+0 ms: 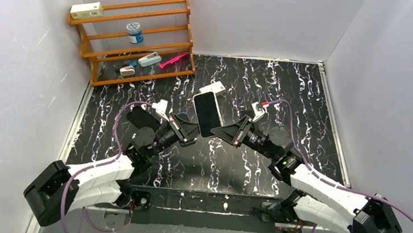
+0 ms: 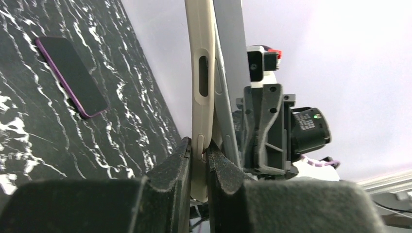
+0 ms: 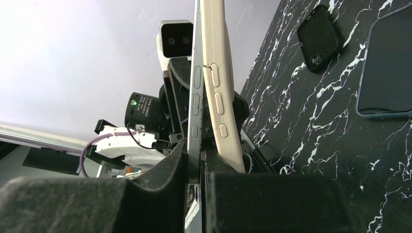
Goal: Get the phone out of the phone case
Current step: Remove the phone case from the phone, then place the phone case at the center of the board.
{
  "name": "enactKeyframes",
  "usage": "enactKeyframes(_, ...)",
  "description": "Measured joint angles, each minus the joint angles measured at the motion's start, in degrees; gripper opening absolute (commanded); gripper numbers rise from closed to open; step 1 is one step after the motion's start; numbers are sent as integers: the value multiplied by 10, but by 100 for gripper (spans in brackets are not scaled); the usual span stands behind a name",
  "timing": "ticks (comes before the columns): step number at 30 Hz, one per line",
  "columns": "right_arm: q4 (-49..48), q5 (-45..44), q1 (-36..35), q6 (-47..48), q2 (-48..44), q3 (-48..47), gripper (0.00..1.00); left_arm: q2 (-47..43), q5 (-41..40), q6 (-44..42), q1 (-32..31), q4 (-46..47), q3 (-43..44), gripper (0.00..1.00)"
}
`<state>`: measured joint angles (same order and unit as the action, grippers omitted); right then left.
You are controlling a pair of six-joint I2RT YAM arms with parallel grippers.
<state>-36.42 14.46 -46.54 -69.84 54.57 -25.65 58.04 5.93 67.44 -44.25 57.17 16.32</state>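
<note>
The phone in its cream case [image 1: 207, 114] is held upright above the table between both arms. In the left wrist view my left gripper [image 2: 198, 145] is shut on the cream case's [image 2: 201, 73] edge, and the grey phone [image 2: 228, 73] stands just right of it, angled away from the case. In the right wrist view my right gripper [image 3: 194, 145] is shut on the grey phone's [image 3: 197, 97] side edge, and the cream case [image 3: 218, 87] splays off to the right. From above, the left gripper [image 1: 190, 131] and right gripper [image 1: 221, 130] hold the phone and case from opposite sides.
A wooden rack [image 1: 132, 35] with small items stands at the back left. A white object [image 1: 212, 87] lies behind the phone. A black case [image 3: 318, 36] and a dark phone [image 3: 386, 63] lie on the marbled table; a purple-edged phone [image 2: 70, 75] lies on the right arm's side.
</note>
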Motion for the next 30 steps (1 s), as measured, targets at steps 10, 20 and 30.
enactKeyframes(10, 47, 23, -3, 16, 2, -17, 1, -46, -91, -110, -6, -144, 1, 0)
enactKeyframes(20, 116, 52, -4, 84, -19, -41, 1, -69, -274, -160, 0, -436, 51, 0)
enactKeyframes(30, 219, 38, 85, 156, -51, -42, 1, -106, -348, -128, 66, -642, 89, 0)
